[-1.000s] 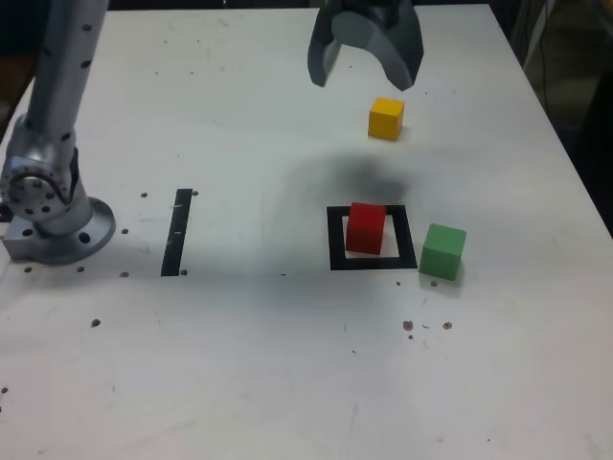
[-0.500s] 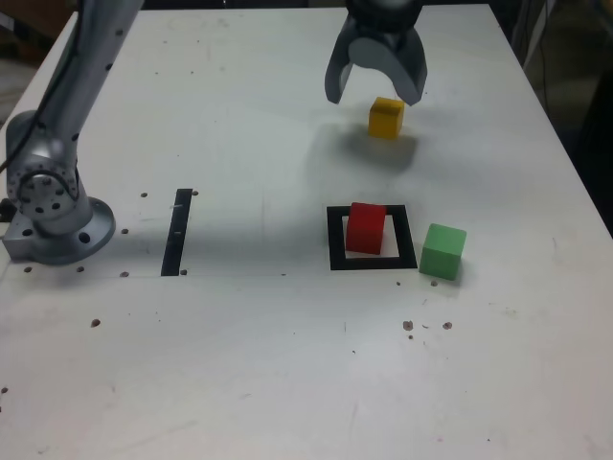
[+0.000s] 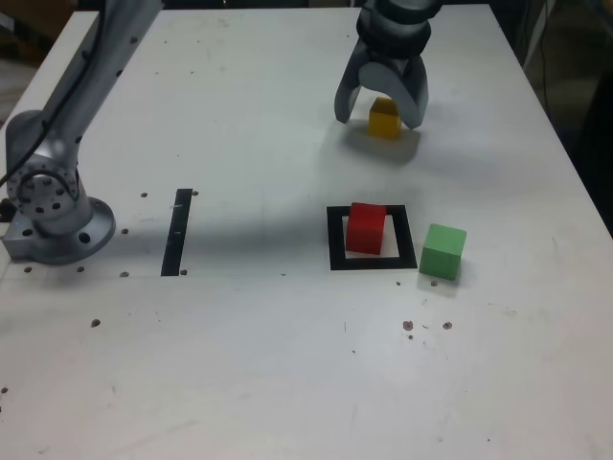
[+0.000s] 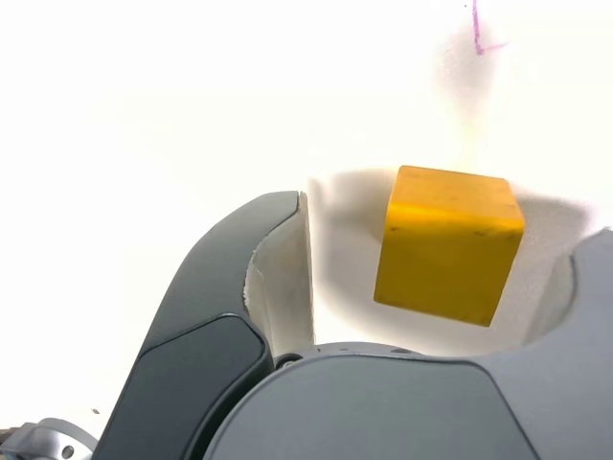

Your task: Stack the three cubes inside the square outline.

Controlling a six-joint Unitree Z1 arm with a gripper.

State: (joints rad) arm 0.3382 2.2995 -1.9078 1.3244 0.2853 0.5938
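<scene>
The yellow cube [image 3: 384,117] [image 4: 448,244] rests on the white table at the far side, between the fingers of my gripper [image 3: 379,117] [image 4: 436,264]. The jaws stand open on either side of it, with a gap showing at the one finger [image 4: 278,278] in the wrist view. The red cube [image 3: 365,228] sits inside the black square outline [image 3: 372,260]. Just off the outline's edge, at the exterior view's right, stands the green cube [image 3: 442,251].
A narrow black strip [image 3: 177,232] lies on the table at the exterior view's left, near the arm's base [image 3: 53,206]. The table's right edge [image 3: 565,144] runs well clear of the cubes. Small dark specks dot the near part of the table.
The gripper has come down from above the table's far side and now straddles the yellow cube. Its jaws have narrowed a little. No cube has moved.
</scene>
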